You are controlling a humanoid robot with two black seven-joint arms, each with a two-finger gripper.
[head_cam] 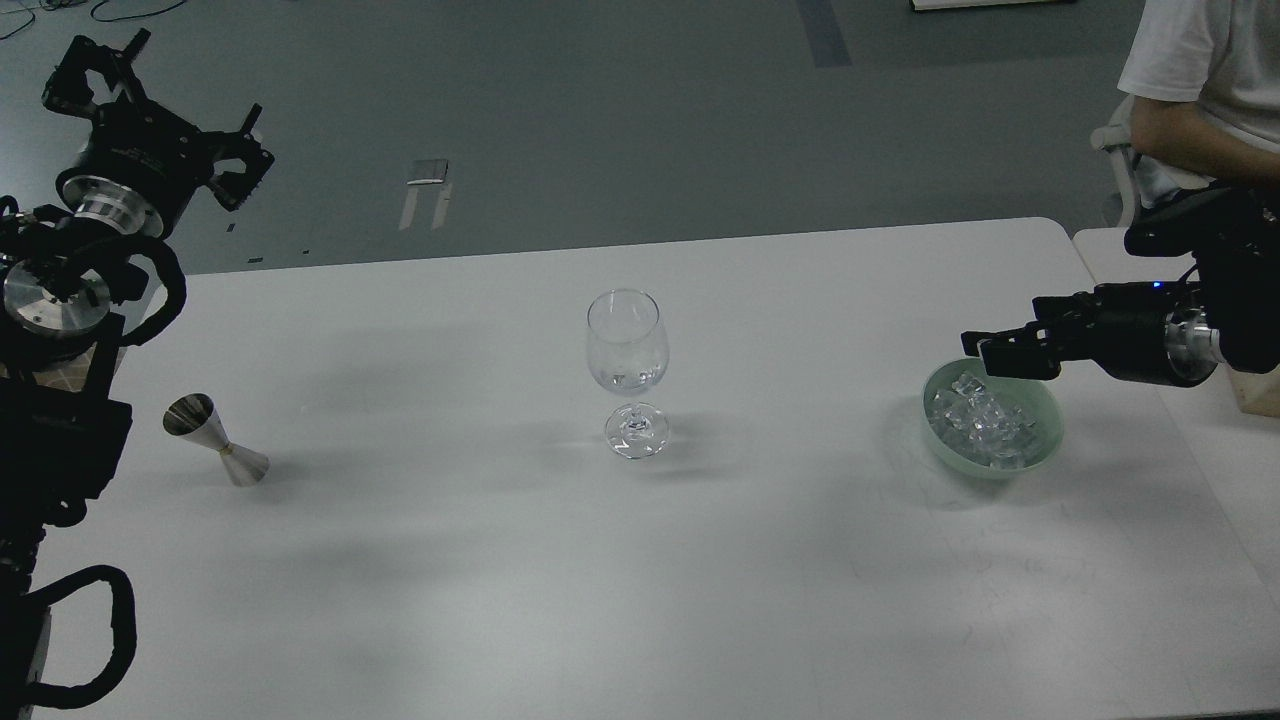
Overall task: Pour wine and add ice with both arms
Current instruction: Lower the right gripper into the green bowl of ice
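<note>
A clear wine glass point(627, 345) stands upright at the table's middle, empty. A heap of ice point(980, 418) lies in a pale green bowl point(1045, 440) at the right. My right gripper point(985, 350) comes in from the right, pointing left. It hovers just over the bowl's far rim, fingers wide open and empty. My left gripper point(170, 95) is raised at the far left, beyond the table's back edge, wide open and empty. A steel jigger point(215, 440) stands tilted on the table below it.
The white table point(640, 580) is bare in front. A second table with a beige block point(1262, 390) adjoins at the right. A person in a white shirt point(1200, 70) sits at the back right.
</note>
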